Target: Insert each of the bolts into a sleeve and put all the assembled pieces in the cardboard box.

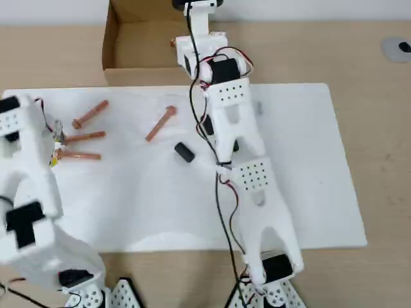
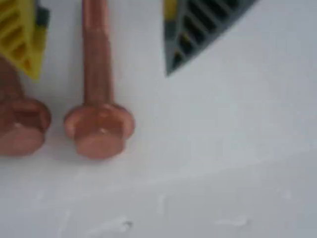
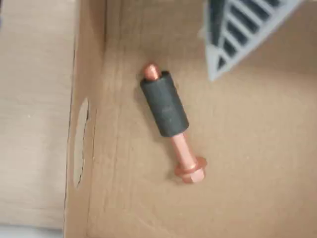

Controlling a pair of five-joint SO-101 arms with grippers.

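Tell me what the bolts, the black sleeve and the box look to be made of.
Bolt: metal, possibly copper or copper-plated. It is reddish-orange, with a soft sheen on its flanged head.
Sleeve: probably rubber or plastic. It is matte black and shows no glint.
Cardboard box: brown corrugated cardboard, with a dull surface and faint ribbing lines.

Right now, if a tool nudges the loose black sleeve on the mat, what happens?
The black sleeve lies on its side, short and round, so it would probably roll. It looks small and likely light. Its dull surface may grip well.
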